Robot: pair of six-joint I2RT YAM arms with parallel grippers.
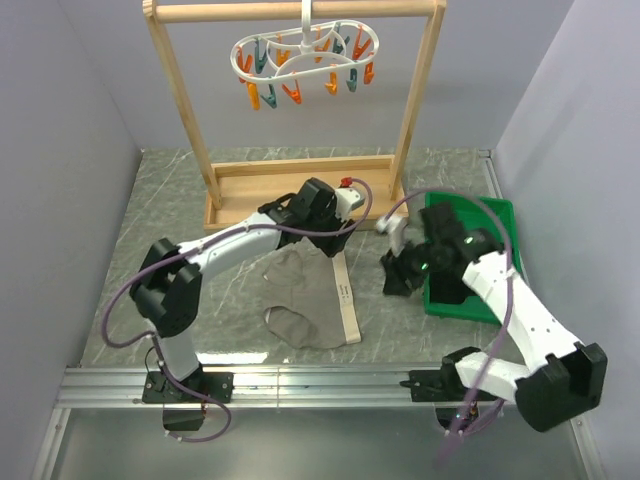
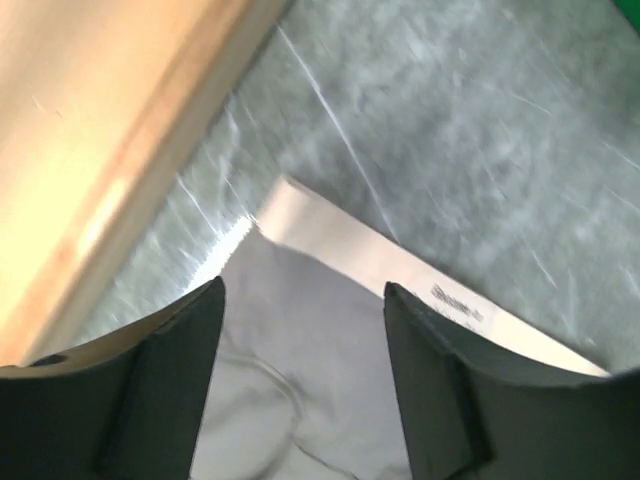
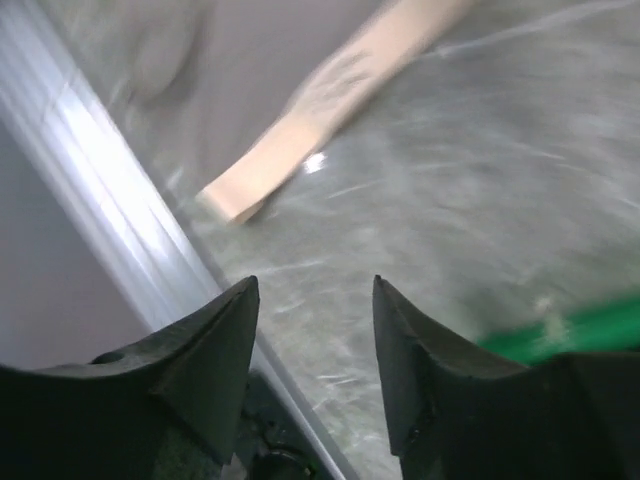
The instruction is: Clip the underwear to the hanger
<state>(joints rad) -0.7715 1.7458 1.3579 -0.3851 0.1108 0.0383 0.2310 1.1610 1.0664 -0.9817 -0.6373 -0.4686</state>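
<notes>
Underwear (image 1: 305,295): flat on table (image 1: 180,200), centre of top view; waistband (image 1: 344,300) on its right edge; not lifted.
Hanger (image 1: 303,50): on wooden rack (image 1: 420,100), upper centre; pegs (image 1: 268,95) bare.
L gripper (image 2: 302,292): spread, over waistband corner, nothing pinched.
R gripper (image 3: 315,288): spread, over bare table, near waistband's other end.
Progress: early; grab, lift, clipping all left.

Wooden frame rack (image 1: 300,185) stands upright toward the far edge of the grey marbled tabletop (image 1: 150,200), with its flat base board resting on the surface. Green bin (image 1: 505,225) sits at the right edge, beside the rack's right post. Aluminium rail (image 1: 300,385) runs along the near edge.
</notes>
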